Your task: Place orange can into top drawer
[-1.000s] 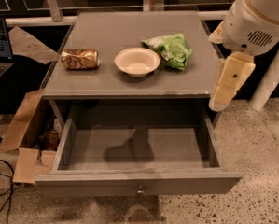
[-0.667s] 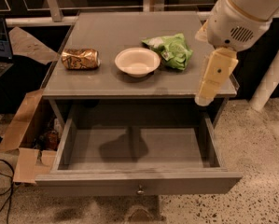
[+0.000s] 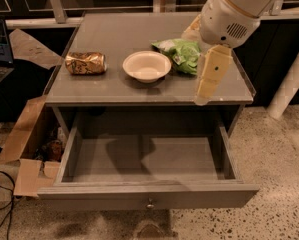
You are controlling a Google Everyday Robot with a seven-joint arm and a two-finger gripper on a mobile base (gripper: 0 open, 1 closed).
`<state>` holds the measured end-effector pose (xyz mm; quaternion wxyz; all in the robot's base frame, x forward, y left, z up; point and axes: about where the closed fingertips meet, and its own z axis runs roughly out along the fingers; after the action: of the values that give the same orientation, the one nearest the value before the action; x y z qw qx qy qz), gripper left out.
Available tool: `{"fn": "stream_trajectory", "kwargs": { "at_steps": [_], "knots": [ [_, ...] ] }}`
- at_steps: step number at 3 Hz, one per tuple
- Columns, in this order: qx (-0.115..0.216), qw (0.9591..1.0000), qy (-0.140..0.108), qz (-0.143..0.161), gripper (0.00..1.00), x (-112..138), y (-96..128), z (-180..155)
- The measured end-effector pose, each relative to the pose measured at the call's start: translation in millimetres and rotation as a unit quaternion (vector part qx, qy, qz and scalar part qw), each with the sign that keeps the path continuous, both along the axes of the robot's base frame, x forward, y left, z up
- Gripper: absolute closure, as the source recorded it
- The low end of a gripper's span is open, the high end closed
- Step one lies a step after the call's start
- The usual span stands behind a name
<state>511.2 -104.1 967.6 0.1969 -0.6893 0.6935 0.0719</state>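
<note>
The orange can (image 3: 85, 63) lies on its side at the left of the grey tabletop (image 3: 114, 34), silver end to the right. The top drawer (image 3: 149, 196) is pulled wide open below, with its small knob (image 3: 150, 204) at the front centre. My gripper (image 3: 208, 79) hangs from the white arm (image 3: 231, 14) over the right part of the tabletop, near its front edge, far from the can and holding nothing that shows.
A cream round bowl (image 3: 146, 65) sits mid-table with a green snack bag (image 3: 181, 54) to its right, just behind my gripper. An open cardboard box (image 3: 31, 144) stands on the floor at the left. A white post (image 3: 291, 84) stands at the right.
My arm and gripper have moved left, from beyond the table's right edge to over the right part of the tabletop. The can, bowl, bag and drawer have not moved.
</note>
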Motion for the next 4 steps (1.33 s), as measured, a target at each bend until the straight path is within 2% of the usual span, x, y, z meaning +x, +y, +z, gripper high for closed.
{"fn": "stream_trajectory", "kwargs": {
  "at_steps": [1,2,3,4],
  "knots": [
    [0.020,0.9951,-0.024,0.094,0.00,7,22,7],
    [0.021,0.9953,-0.028,0.090,0.00,8,23,7],
    [0.047,0.9963,-0.035,0.063,0.00,3,23,2],
    [0.075,0.9957,-0.050,0.022,0.00,30,24,-4]
  ]
}}
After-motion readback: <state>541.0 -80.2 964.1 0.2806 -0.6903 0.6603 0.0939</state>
